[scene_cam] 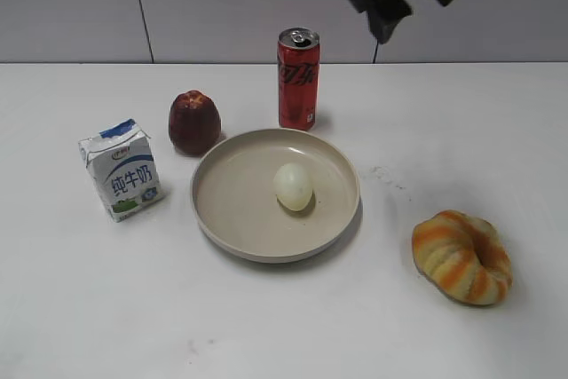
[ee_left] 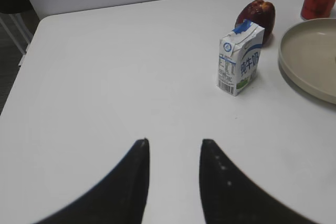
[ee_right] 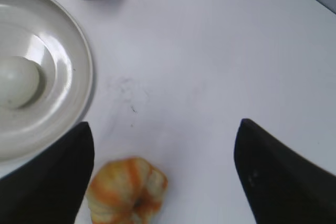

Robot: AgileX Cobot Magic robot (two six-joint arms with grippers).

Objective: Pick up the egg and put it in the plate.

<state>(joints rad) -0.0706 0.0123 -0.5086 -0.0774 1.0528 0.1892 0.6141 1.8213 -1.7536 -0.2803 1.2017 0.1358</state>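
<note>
The pale egg (scene_cam: pixel 293 186) lies inside the beige plate (scene_cam: pixel 232 219) at the table's middle; it also shows in the right wrist view (ee_right: pixel 17 82) on the plate (ee_right: pixel 73 72). My right gripper (scene_cam: pixel 390 6) is raised high at the back right, well above the table, open wide and empty (ee_right: pixel 164 127). My left gripper (ee_left: pixel 174 142) is open and empty over bare table, left of the plate's edge (ee_left: pixel 294 66); it is out of the exterior view.
A red cola can (scene_cam: pixel 298 78) stands behind the plate. A dark red apple (scene_cam: pixel 194 122) and a milk carton (scene_cam: pixel 122 169) sit to its left. An orange-and-cream striped bread ring (scene_cam: pixel 461 256) lies at the front right, below my right gripper (ee_right: pixel 126 190).
</note>
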